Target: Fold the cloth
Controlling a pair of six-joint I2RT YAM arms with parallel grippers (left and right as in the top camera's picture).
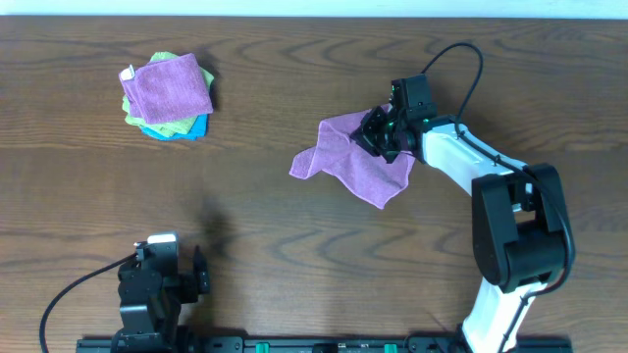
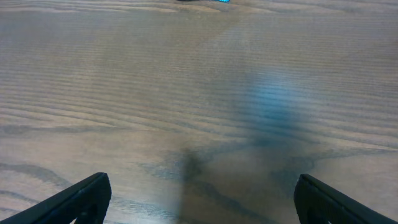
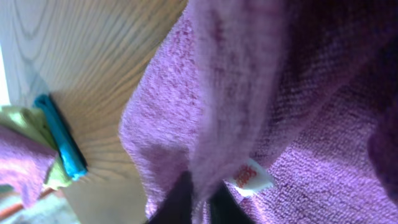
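Note:
The cloth (image 1: 348,162) is a lilac terry washcloth lying rumpled on the wooden table, right of centre. My right gripper (image 1: 381,135) sits over its far right part, partly hiding it. In the right wrist view the cloth (image 3: 298,93) fills most of the frame. The right gripper (image 3: 200,186) is shut on a raised fold of it, beside a small white tag (image 3: 250,176). My left gripper (image 1: 199,272) rests near the front left edge, far from the cloth. Seen from the left wrist, the left gripper (image 2: 202,186) is open over bare wood.
A stack of folded cloths (image 1: 167,96), purple on top of green and blue, lies at the back left. Its blue and green edges (image 3: 59,140) show at the left of the right wrist view. The right arm's cable arches over the back right.

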